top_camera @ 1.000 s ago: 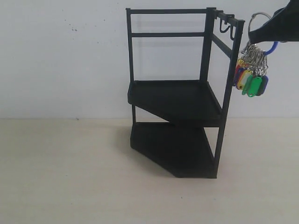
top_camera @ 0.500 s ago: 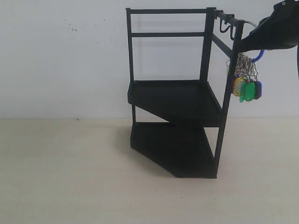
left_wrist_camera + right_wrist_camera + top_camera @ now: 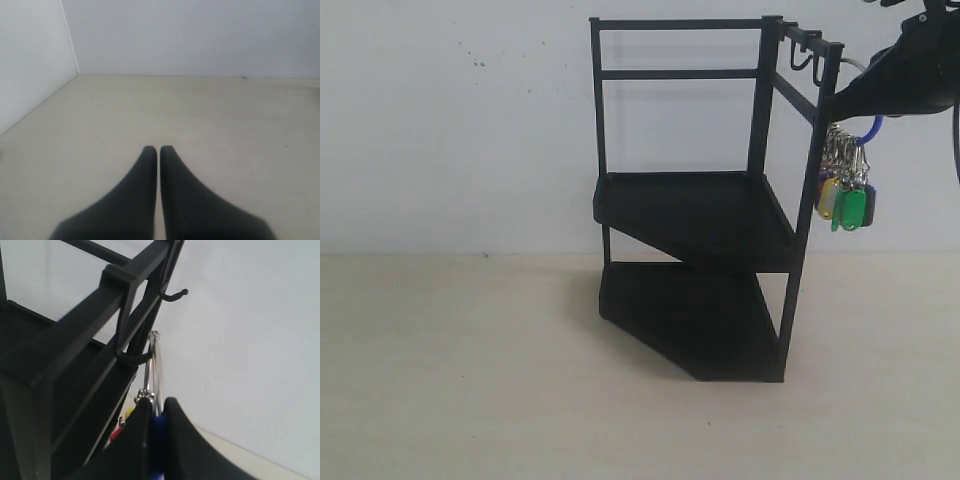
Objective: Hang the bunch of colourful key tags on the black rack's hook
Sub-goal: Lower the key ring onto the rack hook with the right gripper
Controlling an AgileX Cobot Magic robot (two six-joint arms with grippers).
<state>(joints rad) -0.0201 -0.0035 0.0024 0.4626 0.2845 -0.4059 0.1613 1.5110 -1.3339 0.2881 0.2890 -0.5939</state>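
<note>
The black rack (image 3: 695,215) stands at mid table against the white wall, with small hooks (image 3: 803,58) on its top right rail. My right gripper (image 3: 830,103) is just right of the rack's top corner, shut on the blue loop (image 3: 871,130) of the colourful key tag bunch (image 3: 846,197), which dangles beside the corner post. In the right wrist view the gripper (image 3: 157,402) pinches the blue loop (image 3: 158,426). The big metal ring (image 3: 155,362) rises right at the tip of the nearest hook (image 3: 131,358); contact cannot be told. My left gripper (image 3: 158,149) is shut with nothing in it.
A second hook (image 3: 173,295) sits farther along the rail. The rack's two solid trays (image 3: 690,205) lie below the rail. A side wall (image 3: 30,55) borders the pale table (image 3: 200,115) in the left wrist view.
My right gripper has moved left and slightly down, carrying the bunch a little closer to the rack's corner post and hooks. The rack has not moved.
</note>
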